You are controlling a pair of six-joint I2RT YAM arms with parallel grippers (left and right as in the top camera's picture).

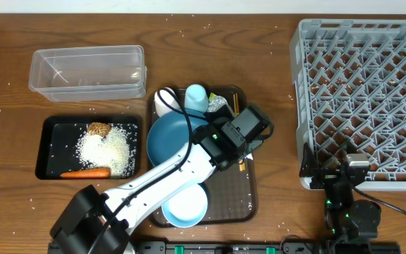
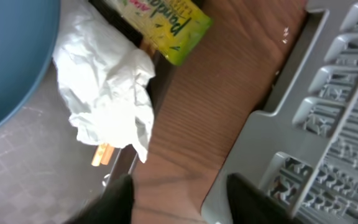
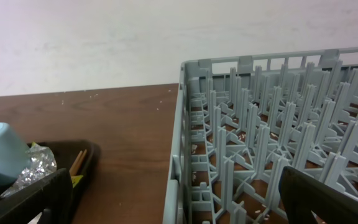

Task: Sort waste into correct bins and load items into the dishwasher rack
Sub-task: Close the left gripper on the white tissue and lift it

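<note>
The rack (image 1: 361, 99) fills the right of the overhead view, and no dishes are seen in it. The brown tray (image 1: 249, 197) sits in the middle, with the dish (image 1: 171, 137) on its left part. The tub (image 1: 88, 49) is at the upper left. The black tray (image 1: 48, 152) is just below it, at the left.

The left gripper (image 2: 184, 194) is held over the right edge of the brown tray. Its jaws are apart and nothing is between them. The right gripper (image 3: 173, 186) is parked by the rack's lower left corner. It is wide apart too, and empty.

In the left wrist view the tissue (image 2: 107, 87) lies left of the middle. It is not between the fingers (image 2: 120, 199), which show at the bottom. The packet (image 2: 163, 25) is at the top, just beside the tissue. The chopsticks (image 2: 101, 154) poke out from under the tissue.

The tissue is judged to be the next thing to be picked up. The gripper should first be moved until the tissue sits between the fingers. It should then be lowered only onto the top of the tissue, so that the chopsticks are not pinched as well. The tissue is soft, so the jaws should be closed fully. It should be lifted straight up, so the packet is not dragged. Food (image 1: 108, 148) is already in the black tray, so the tub is likely the right bin.
</note>
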